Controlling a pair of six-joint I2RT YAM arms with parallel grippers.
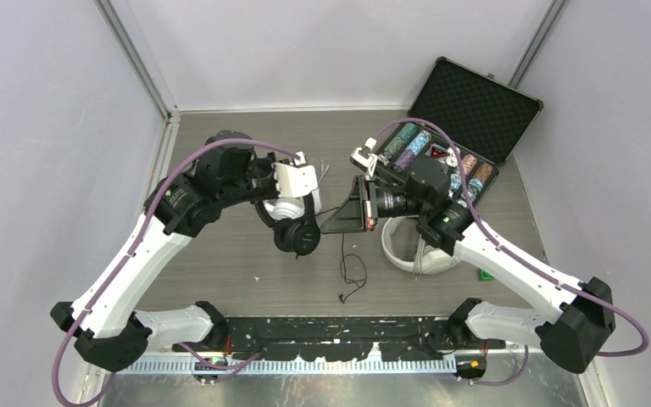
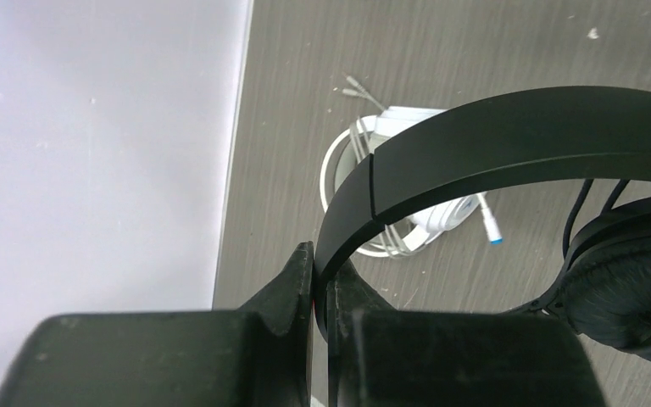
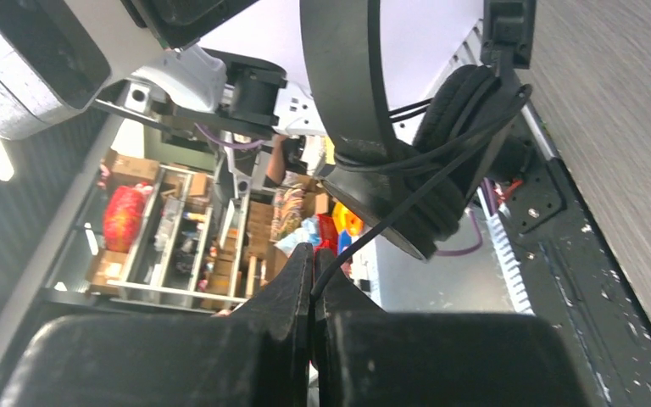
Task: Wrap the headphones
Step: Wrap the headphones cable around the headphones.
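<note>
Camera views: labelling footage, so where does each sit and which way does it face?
Top external: above, behind the arms, looking down on the table; both arms show.
Left wrist: on the left arm, facing down past the left pincer, shut on the black headset.
Right wrist: on the right arm, facing sideways past the right pincer, pinching the black cable.
Wrist views share that headset.

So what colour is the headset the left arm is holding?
The headset is black, band and ear pad alike; the left wrist view shows it best.
</note>
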